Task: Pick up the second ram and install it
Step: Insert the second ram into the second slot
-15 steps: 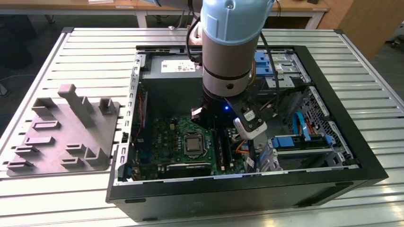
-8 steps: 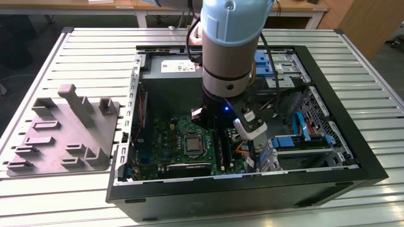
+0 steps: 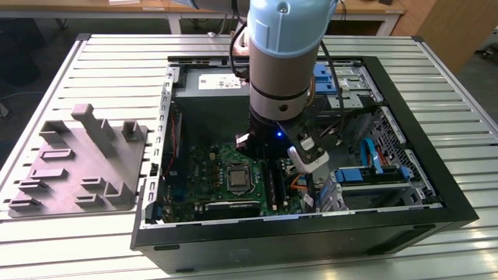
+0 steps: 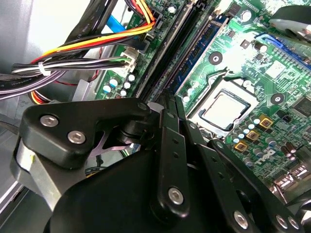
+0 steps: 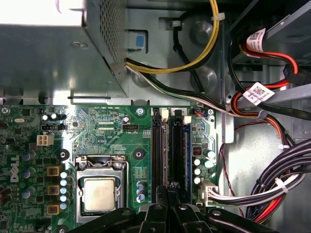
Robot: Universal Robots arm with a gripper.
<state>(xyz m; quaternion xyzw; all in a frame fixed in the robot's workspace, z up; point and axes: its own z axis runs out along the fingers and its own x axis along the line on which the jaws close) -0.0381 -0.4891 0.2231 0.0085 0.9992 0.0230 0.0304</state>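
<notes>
claw (image 5: 167,201) lowered into open pc case (image 3: 404,224), poised over black ram slots (image 5: 170,150) on green motherboard (image 5: 112,131). fingers closed together; whether second ram is gripped cannot be told. bluish stick (image 5: 186,155) seated in adjacent slot, perhaps first.

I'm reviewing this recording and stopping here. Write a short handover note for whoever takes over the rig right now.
Gripper: down inside the open computer case, right over the black memory slots beside the processor. Whether it holds the second memory stick cannot be told.
Things: one bluish memory stick stands in the slot nearest the cable bundle.
Done: arm brought to the slots.
Left: check that the second stick is seated; the pictures do not confirm it.
</notes>
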